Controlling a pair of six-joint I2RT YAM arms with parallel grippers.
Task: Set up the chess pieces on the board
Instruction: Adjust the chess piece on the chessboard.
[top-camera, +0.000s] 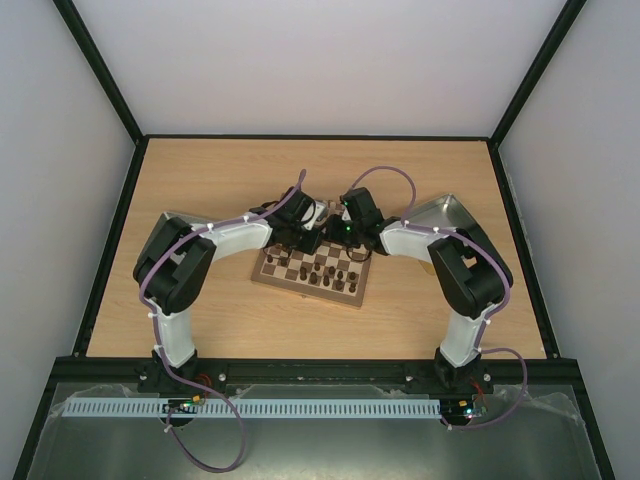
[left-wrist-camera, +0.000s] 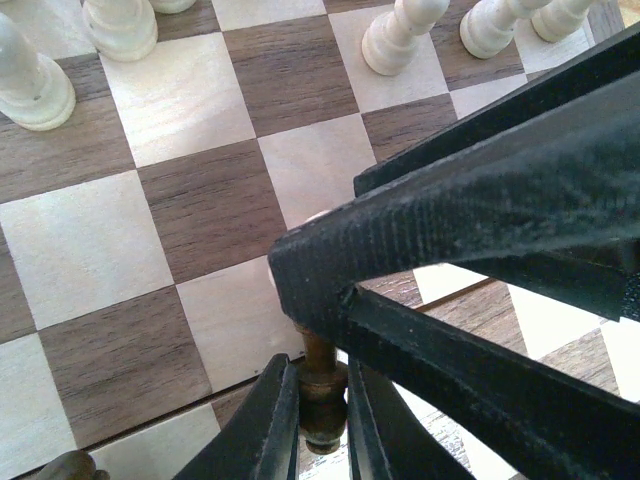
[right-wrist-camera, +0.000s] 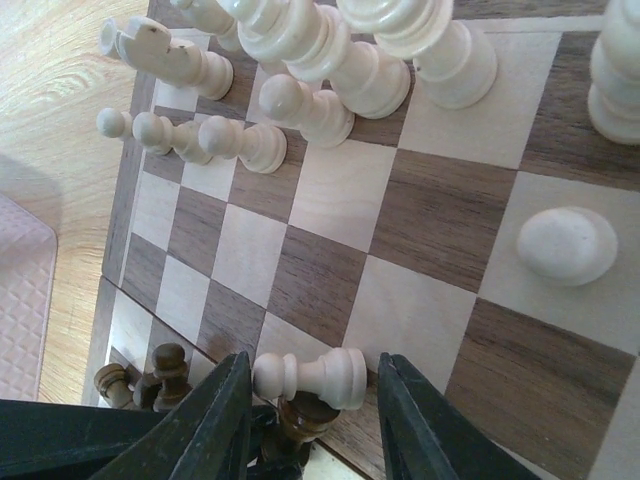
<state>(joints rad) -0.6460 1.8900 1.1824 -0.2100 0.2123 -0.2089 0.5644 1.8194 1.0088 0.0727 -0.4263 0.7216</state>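
Observation:
The board (top-camera: 300, 291) lies at mid-table with cream and dark chess pieces on it. Both grippers meet over its middle fold. My left gripper (left-wrist-camera: 322, 400) (top-camera: 303, 240) is shut on a dark brown piece (left-wrist-camera: 322, 380), gripped by its stem. My right gripper (right-wrist-camera: 315, 420) (top-camera: 336, 238) is open. A cream pawn (right-wrist-camera: 312, 377) lies on its side between the right fingers, resting on top of the dark piece (right-wrist-camera: 298, 418), with a gap at its base end. Several cream pieces (right-wrist-camera: 300, 60) stand in rows along one side.
The right gripper's black body (left-wrist-camera: 480, 190) crosses close over the left wrist view. A metal tray (top-camera: 447, 212) sits right of the board. Dark pawns (right-wrist-camera: 150, 375) stand near the board's corner, and a cream pawn (right-wrist-camera: 566, 245) stands alone. A pale textured surface (right-wrist-camera: 20, 300) lies beside the board.

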